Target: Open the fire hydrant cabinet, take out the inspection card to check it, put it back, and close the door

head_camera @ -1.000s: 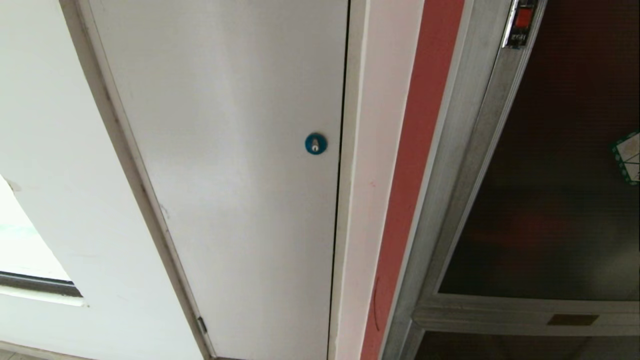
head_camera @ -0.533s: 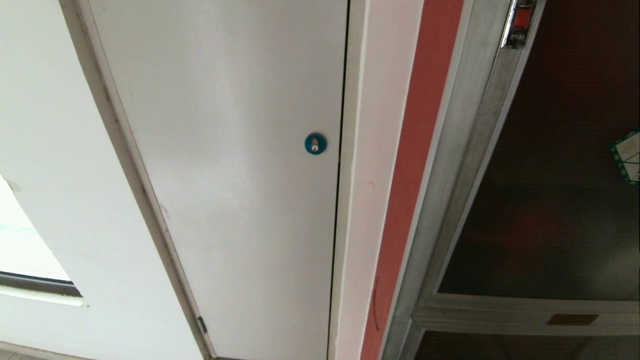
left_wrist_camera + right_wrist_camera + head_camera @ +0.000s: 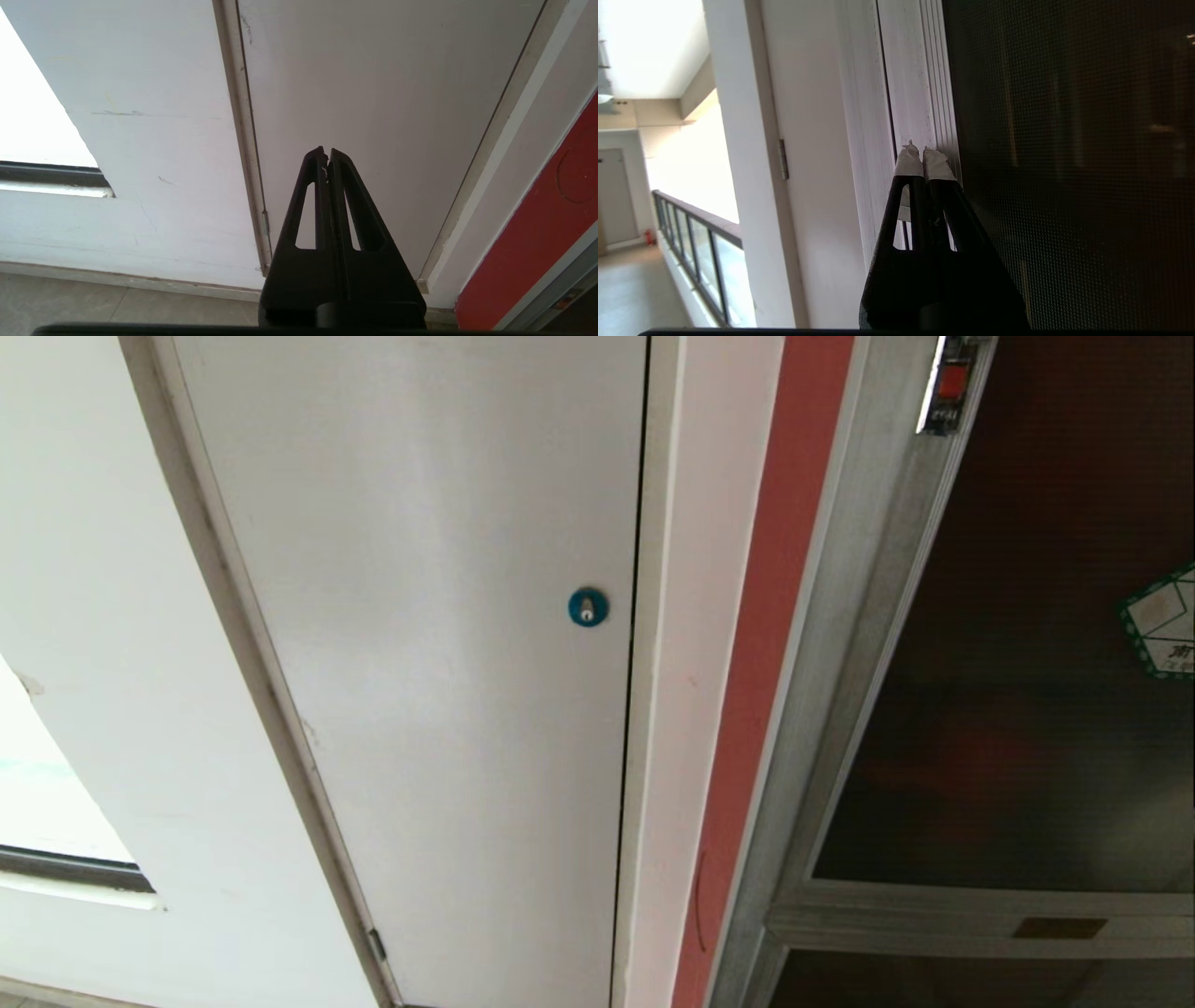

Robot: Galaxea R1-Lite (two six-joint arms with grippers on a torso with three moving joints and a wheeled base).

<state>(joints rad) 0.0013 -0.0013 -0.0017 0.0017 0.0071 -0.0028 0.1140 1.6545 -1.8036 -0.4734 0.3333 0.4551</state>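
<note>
The fire hydrant cabinet [image 3: 845,644] fills the right of the head view with its silver frame. Its door [image 3: 1036,616], dark tinted glass, is closed, with a green-bordered white sticker [image 3: 1162,621] at the right edge and a small red latch [image 3: 950,383] at the top. Neither arm shows in the head view. In the right wrist view my right gripper [image 3: 923,151] is shut and empty, its taped tips against the door's silver frame [image 3: 910,93] beside the dark glass [image 3: 1069,163]. My left gripper [image 3: 326,151] is shut and empty, parked low before the white panel. The inspection card is hidden.
A plain white panel [image 3: 420,663] with a small blue round lock [image 3: 588,607] takes the middle of the head view, with a red strip [image 3: 756,709] between it and the cabinet. A railing [image 3: 691,224] along a corridor shows in the right wrist view.
The head view has shifted slightly, so the cabinet, latch and sticker sit a little further left in the picture. The door stays closed.
</note>
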